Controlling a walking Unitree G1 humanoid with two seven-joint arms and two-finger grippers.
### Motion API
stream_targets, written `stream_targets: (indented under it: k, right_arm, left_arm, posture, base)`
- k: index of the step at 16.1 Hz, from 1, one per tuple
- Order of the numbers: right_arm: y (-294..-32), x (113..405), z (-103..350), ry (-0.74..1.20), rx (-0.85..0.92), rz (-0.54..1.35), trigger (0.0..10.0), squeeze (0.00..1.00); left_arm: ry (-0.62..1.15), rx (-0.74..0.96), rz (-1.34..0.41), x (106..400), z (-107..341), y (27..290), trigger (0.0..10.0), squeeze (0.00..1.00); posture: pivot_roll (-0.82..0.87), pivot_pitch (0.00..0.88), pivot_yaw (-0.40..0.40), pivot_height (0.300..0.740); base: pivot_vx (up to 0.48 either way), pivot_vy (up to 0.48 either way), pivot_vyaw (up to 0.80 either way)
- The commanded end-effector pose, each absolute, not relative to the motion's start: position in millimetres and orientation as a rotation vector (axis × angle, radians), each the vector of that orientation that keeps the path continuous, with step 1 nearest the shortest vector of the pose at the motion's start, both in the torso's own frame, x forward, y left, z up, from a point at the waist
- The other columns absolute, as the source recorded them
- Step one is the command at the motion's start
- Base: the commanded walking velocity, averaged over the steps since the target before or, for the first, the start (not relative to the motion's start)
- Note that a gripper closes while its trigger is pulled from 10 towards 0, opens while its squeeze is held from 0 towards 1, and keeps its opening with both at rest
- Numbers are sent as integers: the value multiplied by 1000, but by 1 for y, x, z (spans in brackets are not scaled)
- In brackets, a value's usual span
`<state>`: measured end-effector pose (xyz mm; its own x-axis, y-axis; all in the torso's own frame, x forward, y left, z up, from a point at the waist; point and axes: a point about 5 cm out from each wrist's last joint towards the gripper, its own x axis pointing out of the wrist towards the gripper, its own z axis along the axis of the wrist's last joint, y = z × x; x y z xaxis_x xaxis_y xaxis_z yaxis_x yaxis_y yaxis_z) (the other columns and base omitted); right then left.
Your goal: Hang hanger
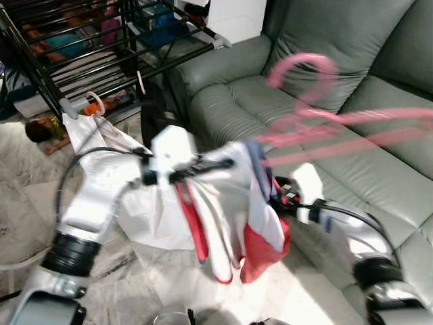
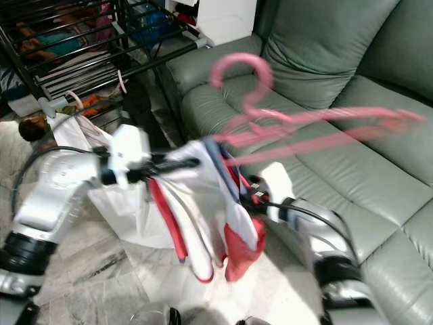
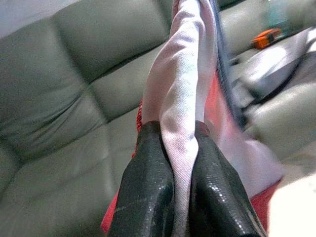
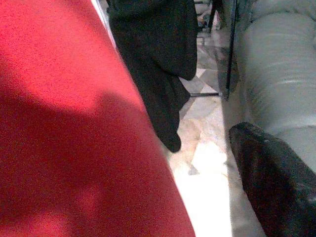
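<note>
Here the left gripper (image 3: 180, 163) is clamped tight on a fold of the white and red garment (image 1: 230, 217), its two black fingers (image 3: 148, 192) pressed against the cloth from both sides, as the left wrist view shows plainly. The garment hangs in front of the robot, held up by the left gripper and only partly on the pink hanger (image 1: 338, 128), which is blurred and held up above the grey sofa (image 1: 379, 176). The right gripper (image 1: 284, 193) sits just beside the cloth under the hanger's near end; whether its fingers are open or closed I cannot tell, since red fabric covers most of the right wrist view. The black drying rack (image 1: 101, 47) stands off to the robot's left, well apart from the hanger. I judge this to be the step of fitting the garment onto the hanger: the next move calls for working the rest of the hanger inside the garment.
</note>
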<state>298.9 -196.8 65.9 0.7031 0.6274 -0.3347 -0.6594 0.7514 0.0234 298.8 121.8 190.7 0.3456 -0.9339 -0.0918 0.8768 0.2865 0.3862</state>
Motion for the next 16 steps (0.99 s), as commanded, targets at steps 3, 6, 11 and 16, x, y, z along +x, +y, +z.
stream_targets:
  k: [3,6,11,16]
  right_arm:
    - [-224,282,69,351,-95,735,0,0]
    - [-256,272,74,384,-117,693,0,0]
    - [-290,274,94,357,-124,574,0,0]
    - [-332,311,167,-7,-92,146,0,0]
  left_arm:
    - [-152,452,-1062,315,194,152,745,0]
    - [-141,470,-977,324,196,174,745,0]
    - [-129,486,-904,330,197,198,353,0]
    - [62,174,-1071,303,166,209,0,0]
  posture:
    - [-22,9,55,740]
    - [-29,10,54,740]
    - [-29,9,52,740]
    - [-37,5,41,740]
  base:
    - [0,0,0]
    - [0,0,0]
    - [0,0,0]
    - [0,0,0]
